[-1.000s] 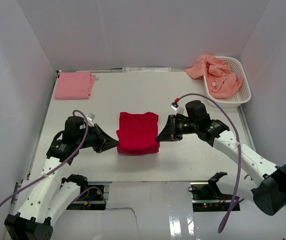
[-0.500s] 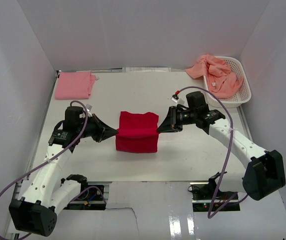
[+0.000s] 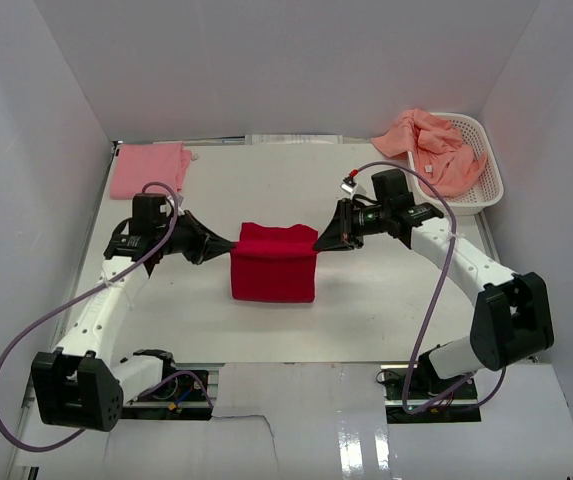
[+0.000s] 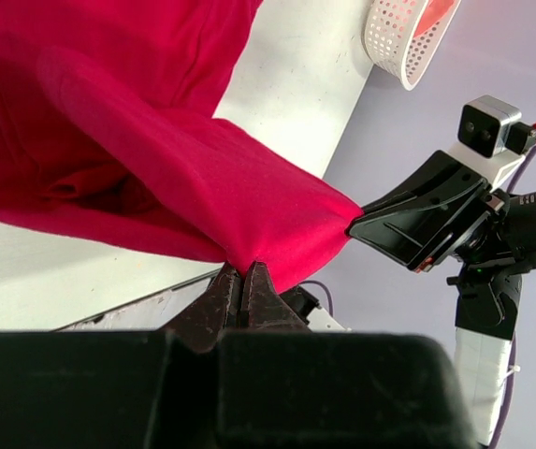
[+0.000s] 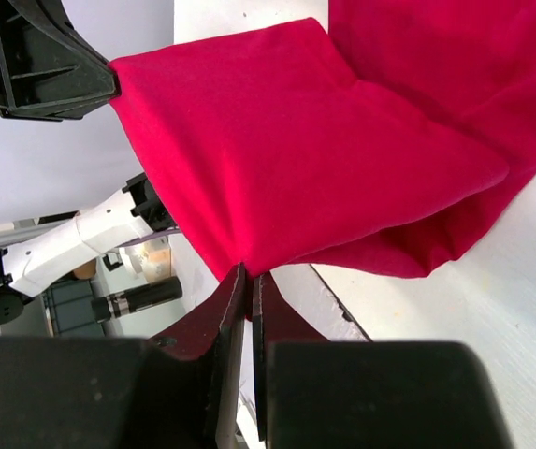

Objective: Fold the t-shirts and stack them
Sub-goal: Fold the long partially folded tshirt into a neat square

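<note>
Pink t-shirt (image 3: 149,170) folded, far-left; red t-shirt (image 3: 272,272) mid-fold, left gripper (image 3: 234,243) & right gripper (image 3: 316,243) clenched on its corners; salmon t-shirts (image 3: 431,150) undone in basket (image 3: 495,182).

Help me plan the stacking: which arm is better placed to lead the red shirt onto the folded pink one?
Left, probably. Both grippers are shut on the red shirt, but the left gripper is nearer the folded pink shirt; the right gripper is farther away.

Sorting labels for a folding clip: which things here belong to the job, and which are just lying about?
Part of the job: red t-shirt, gripped at two corners; folded pink t-shirt, far left; salmon t-shirts, heaped far right.
Just lying about: white basket, only holding the salmon ones.
</note>
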You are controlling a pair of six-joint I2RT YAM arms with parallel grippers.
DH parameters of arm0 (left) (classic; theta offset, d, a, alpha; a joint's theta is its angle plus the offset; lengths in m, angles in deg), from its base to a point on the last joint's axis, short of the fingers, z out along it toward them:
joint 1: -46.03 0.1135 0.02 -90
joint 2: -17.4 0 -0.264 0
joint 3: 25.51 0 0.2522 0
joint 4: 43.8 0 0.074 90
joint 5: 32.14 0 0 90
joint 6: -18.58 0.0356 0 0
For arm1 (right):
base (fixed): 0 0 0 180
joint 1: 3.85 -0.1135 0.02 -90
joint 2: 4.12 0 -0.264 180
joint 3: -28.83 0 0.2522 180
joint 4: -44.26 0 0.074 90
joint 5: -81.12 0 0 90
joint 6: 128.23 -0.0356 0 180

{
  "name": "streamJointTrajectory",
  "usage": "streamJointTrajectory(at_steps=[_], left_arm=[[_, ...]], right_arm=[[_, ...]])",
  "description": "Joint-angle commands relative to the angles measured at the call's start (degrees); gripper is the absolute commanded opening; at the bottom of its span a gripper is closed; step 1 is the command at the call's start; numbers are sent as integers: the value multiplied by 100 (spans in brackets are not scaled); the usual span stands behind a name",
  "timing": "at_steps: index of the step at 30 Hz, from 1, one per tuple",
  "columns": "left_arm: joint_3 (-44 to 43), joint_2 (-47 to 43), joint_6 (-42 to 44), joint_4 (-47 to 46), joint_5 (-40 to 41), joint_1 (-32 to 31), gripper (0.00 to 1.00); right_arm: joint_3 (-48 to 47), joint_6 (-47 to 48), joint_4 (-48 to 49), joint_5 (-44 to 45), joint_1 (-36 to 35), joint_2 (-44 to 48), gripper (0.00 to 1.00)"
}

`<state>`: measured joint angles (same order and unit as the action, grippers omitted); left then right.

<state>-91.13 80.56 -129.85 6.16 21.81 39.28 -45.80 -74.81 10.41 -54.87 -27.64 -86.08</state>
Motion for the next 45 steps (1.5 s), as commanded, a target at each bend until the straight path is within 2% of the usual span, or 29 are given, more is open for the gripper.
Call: streamJointTrajectory(at_steps=[1,9,19,24,28,34,38,45], left_arm=[[-377,223,148,-333,10,85,0],[-834,1461,315,-834,-33,112,0],[-1283,3104,368,-1651,28,112,0],[-1853,3835,377,-1836,107,112,0],[-2311,4275,342,-1863,20,112,0],[-2373,4109,385,-1793,-94,112,0],[-2049,3565,385,-1722,-226,112,0],[-1477,2029,491,-1187,-271,147,0]], right_arm=[[-382,212,85,-217,147,-215,8],[-892,362,103,-392,357,-1023,8],[-1867,669,182,-603,516,-2737,8],[-2597,757,182,-665,604,-3510,8],[-2914,740,173,-709,639,-3714,8],[-2695,696,173,-726,630,-3355,8],[-2343,661,147,-665,569,-2662,8],[-1790,547,-29,-393,253,-1702,8]])
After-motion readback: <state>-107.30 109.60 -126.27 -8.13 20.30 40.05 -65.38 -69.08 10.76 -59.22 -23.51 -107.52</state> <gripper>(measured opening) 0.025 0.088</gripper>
